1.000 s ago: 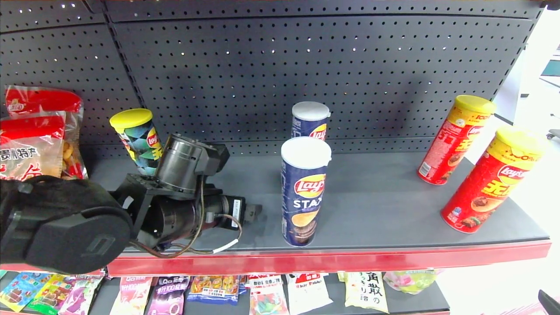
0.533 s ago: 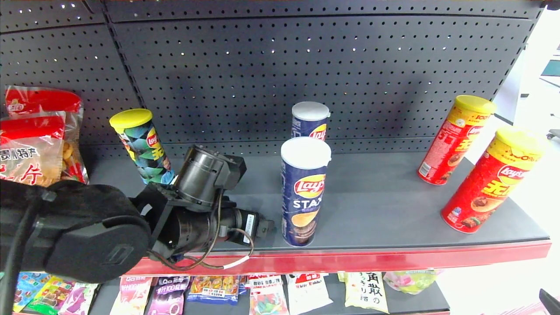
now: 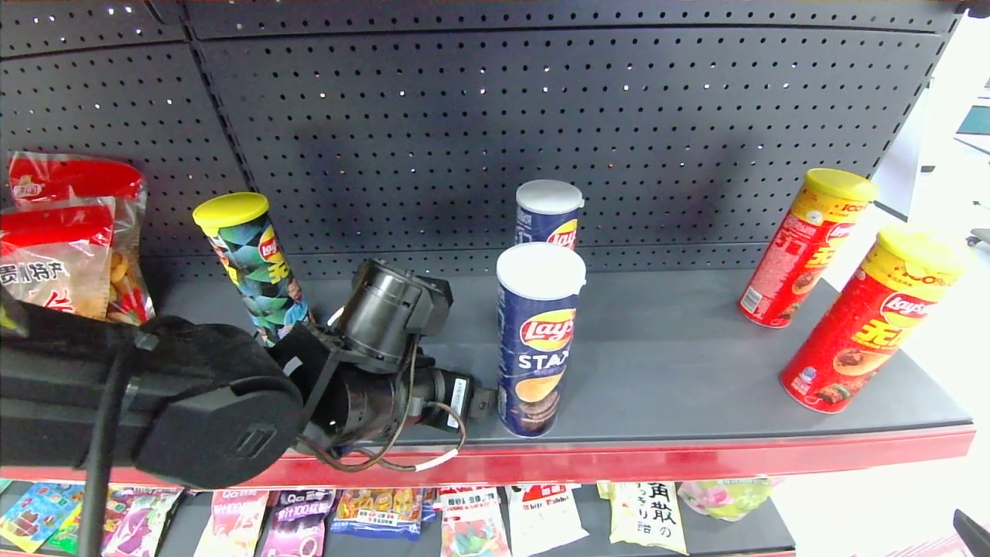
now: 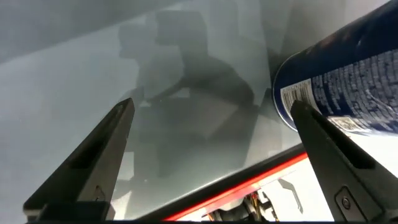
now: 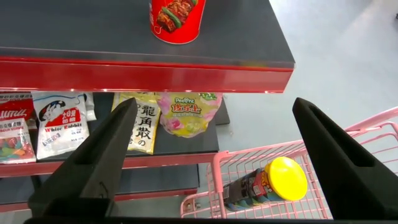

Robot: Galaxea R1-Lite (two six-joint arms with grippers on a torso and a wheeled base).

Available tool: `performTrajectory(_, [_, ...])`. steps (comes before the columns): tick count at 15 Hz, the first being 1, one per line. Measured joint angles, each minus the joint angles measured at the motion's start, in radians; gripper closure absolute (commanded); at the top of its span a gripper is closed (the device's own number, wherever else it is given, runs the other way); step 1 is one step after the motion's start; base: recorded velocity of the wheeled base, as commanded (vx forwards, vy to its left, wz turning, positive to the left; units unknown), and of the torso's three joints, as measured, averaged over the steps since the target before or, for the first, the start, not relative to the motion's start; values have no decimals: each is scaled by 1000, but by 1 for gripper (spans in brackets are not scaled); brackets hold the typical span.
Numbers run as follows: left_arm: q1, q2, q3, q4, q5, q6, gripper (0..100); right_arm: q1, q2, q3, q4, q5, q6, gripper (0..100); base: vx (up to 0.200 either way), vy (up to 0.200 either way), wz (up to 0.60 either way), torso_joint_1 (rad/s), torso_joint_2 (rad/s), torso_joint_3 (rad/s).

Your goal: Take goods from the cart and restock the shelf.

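Note:
A tall blue can (image 3: 539, 340) with a white lid stands near the shelf's (image 3: 681, 363) front edge, with a second blue can (image 3: 547, 213) behind it. My left gripper (image 3: 483, 402) lies low on the shelf, just left of the front can. In the left wrist view the left gripper (image 4: 212, 106) is open with only bare shelf between its fingers. The blue can's base (image 4: 348, 81) is right beside one finger (image 4: 329, 155). My right gripper (image 5: 214, 102) hangs open and holds nothing, above a pink cart (image 5: 261, 162) holding a yellow-lidded can (image 5: 267, 183).
A green-patterned can (image 3: 251, 259) with a yellow lid stands behind the left arm. Two red cans (image 3: 804, 247) (image 3: 870, 321) stand at the shelf's right end. Red snack bags (image 3: 58, 240) fill the left end. Packets (image 3: 472, 522) lie on the lower shelf.
My left arm has slid to the right along the shelf's front, bringing its gripper close to the front blue can. The cans have not moved.

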State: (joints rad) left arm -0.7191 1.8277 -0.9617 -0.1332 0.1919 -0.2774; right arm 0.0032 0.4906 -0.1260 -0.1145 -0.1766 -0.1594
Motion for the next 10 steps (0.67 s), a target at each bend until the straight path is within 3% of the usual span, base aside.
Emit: performTrajectory(10, [1,46,-57,-3,10,-1,0,-1,1,-1,2,2,0,0,0,0,0,0,0,0])
